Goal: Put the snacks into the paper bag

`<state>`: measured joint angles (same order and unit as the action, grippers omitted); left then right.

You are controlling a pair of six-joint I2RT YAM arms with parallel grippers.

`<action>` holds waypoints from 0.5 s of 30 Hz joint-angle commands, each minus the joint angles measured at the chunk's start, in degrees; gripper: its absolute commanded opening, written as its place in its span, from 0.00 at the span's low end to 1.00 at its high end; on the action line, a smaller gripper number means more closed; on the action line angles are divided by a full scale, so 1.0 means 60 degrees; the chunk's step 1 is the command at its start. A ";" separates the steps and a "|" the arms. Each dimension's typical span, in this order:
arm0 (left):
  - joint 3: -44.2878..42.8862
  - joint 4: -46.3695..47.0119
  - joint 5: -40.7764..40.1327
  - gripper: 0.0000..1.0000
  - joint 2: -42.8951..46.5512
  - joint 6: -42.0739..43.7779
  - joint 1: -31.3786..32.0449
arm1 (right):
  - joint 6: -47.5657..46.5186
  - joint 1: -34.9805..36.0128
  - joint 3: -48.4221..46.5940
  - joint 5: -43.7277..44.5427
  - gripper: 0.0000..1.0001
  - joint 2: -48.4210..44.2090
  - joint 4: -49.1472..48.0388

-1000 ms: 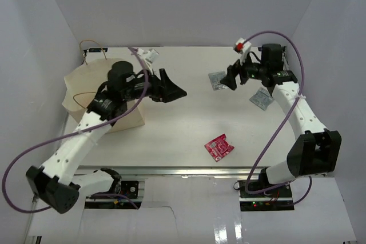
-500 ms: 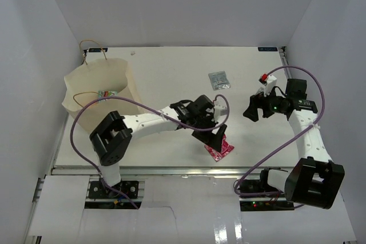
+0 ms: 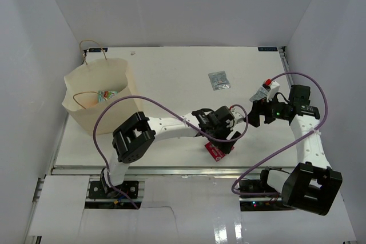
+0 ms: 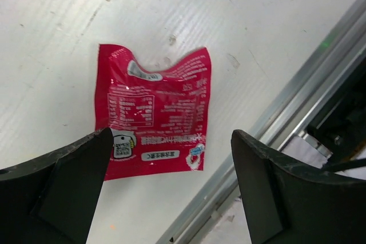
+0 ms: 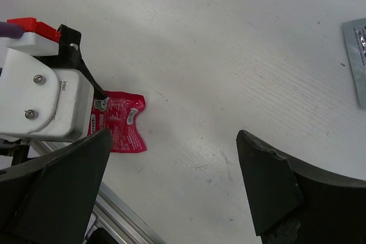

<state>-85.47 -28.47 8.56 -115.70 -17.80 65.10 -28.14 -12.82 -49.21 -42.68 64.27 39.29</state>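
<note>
A small red-pink packet (image 4: 154, 112) lies flat near the table's front edge. It also shows in the top view (image 3: 214, 151) and in the right wrist view (image 5: 120, 121). My left gripper (image 4: 171, 135) hovers open over its near edge, one finger on each side, holding nothing; in the top view it (image 3: 226, 136) covers part of the packet. My right gripper (image 3: 255, 115) is open and empty (image 5: 174, 135), to the right of the red packet. One silver-grey packet (image 3: 218, 80) lies further back. The paper bag (image 3: 123, 84) stands at the left with a teal-green packet (image 3: 106, 94) inside. A second silver-grey packet is partly hidden by my right gripper in the top view.
A metal rail (image 4: 286, 118) runs along the table's front edge, close to the red packet. White walls enclose the table on three sides. The left arm stretches across the front of the table from the left (image 3: 171, 125). Its wrist camera block (image 5: 40, 95) fills the left of the right wrist view.
My left arm has swung from beside the bag across to the red packet and is still moving over it. My right arm has drawn back to the right, away from one silver packet and close to the other.
</note>
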 commanded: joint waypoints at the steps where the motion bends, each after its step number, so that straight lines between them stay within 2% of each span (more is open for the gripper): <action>1: -0.0359 0.0057 -0.0839 0.95 -0.0037 0.0286 0.0077 | -0.0100 -0.0090 0.0057 -0.0270 0.96 -0.0121 0.0102; 10: -0.1047 -0.0294 -0.2318 0.93 -0.1150 0.0506 0.0312 | -0.0115 -0.0178 0.0262 -0.0270 0.95 -0.0326 0.0102; 15: -0.1209 -0.0675 -0.3022 0.85 -0.1561 0.0462 0.0458 | -0.0115 -0.0222 0.0204 -0.0285 0.95 -0.0268 0.0102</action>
<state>-92.44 -30.06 -5.48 -123.28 -15.73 66.65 -28.97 -14.24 -47.86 -41.41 63.57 39.33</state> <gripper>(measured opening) 0.858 0.954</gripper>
